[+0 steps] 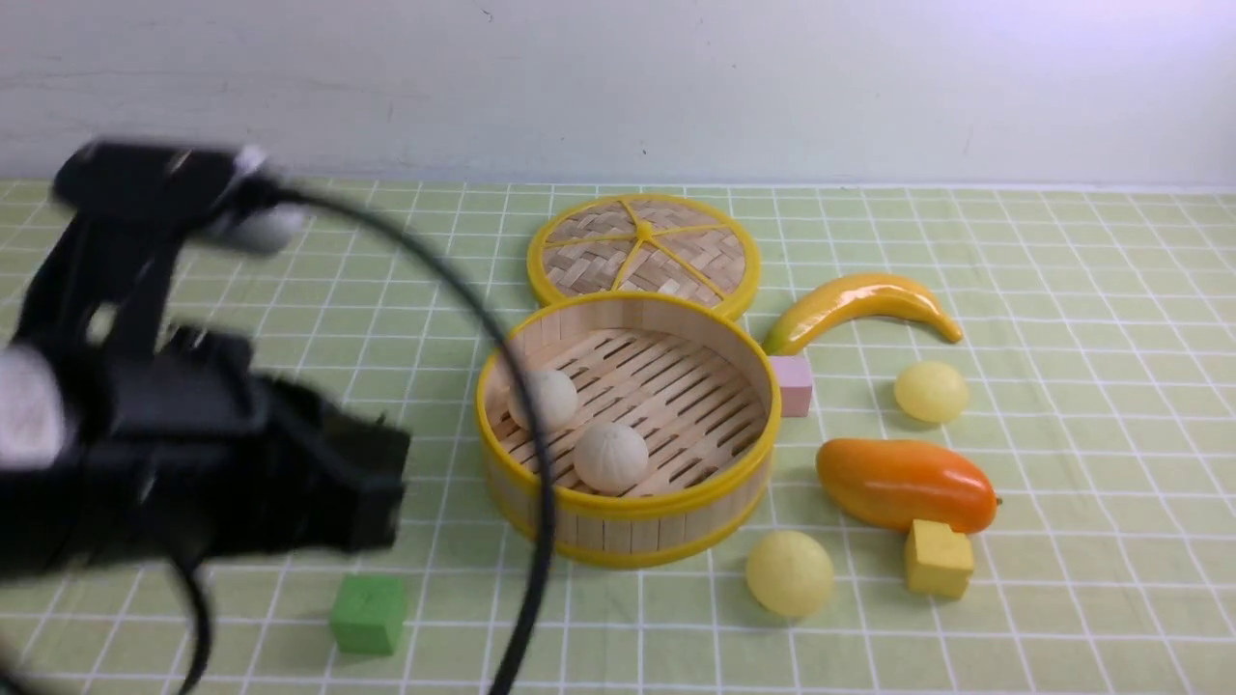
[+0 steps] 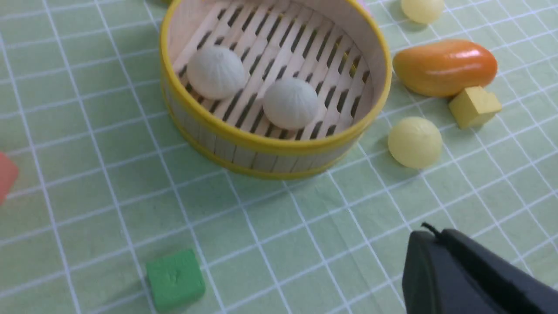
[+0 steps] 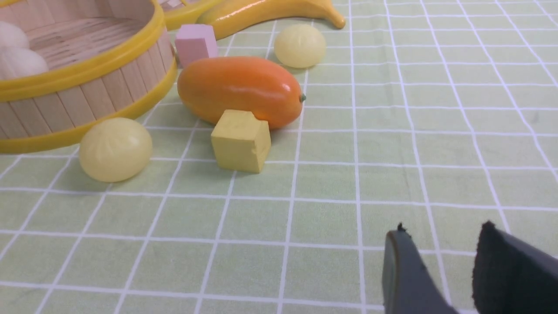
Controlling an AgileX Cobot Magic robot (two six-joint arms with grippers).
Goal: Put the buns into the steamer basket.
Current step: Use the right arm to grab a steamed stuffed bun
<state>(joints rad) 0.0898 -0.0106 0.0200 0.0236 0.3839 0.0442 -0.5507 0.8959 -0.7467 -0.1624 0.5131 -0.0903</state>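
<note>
The left arm is big and black, and it looks blurry. It is bent, with one part up high and the wrist lower down. It is held up in the air. The left gripper sits at its end and points toward the robot's right. In the front view it is too blurry to tell if its jaws are apart or together. The left wrist view shows two dark fingers pressed together. A black cable hangs from the arm in a long curve. The right gripper shows only in its own wrist view, as two dark fingers with a gap between them.
</note>
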